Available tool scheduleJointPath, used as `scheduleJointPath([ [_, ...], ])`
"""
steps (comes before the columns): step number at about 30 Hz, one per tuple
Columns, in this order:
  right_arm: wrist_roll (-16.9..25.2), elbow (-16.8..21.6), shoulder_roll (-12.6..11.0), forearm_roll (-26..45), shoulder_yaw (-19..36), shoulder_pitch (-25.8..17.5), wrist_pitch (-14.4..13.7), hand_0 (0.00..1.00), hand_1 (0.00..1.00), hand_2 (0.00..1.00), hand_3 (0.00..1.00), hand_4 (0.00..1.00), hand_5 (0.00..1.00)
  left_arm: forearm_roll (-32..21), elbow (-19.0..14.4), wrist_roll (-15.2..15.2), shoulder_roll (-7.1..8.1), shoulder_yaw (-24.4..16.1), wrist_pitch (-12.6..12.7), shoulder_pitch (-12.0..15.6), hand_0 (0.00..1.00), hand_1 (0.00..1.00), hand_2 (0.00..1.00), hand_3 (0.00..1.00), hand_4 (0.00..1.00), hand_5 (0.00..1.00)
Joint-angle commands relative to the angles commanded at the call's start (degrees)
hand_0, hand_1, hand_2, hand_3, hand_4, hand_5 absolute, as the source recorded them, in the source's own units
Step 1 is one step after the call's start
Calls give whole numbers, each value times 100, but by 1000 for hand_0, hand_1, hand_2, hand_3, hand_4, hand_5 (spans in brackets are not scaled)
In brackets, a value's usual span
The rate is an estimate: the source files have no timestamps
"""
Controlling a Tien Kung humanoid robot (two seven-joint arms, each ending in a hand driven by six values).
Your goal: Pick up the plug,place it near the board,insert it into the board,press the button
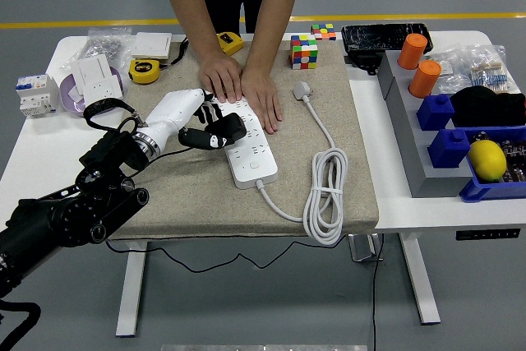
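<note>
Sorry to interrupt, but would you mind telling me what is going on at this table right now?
The robot's left hand holds a black plug at the left edge of the white power strip, which lies on a beige mat. The plug does not look seated in a socket yet. A person at the far side presses both hands flat on the strip's far end, apparently to steady it. The strip's own white cord lies coiled to the right. The right arm is out of view.

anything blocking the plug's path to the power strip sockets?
Partly. The left hand holds the black plug at the power strip's left edge. The person's hands cover the strip's far end; the nearer sockets look clear.
</note>
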Motion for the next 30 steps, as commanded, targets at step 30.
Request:
scheduleJointPath([
  [30,3,0,11,1,1,29,8,962,899,848,875,998,948,50,323,-40,27,215,40,-73,459,431,353,362,586,127],
])
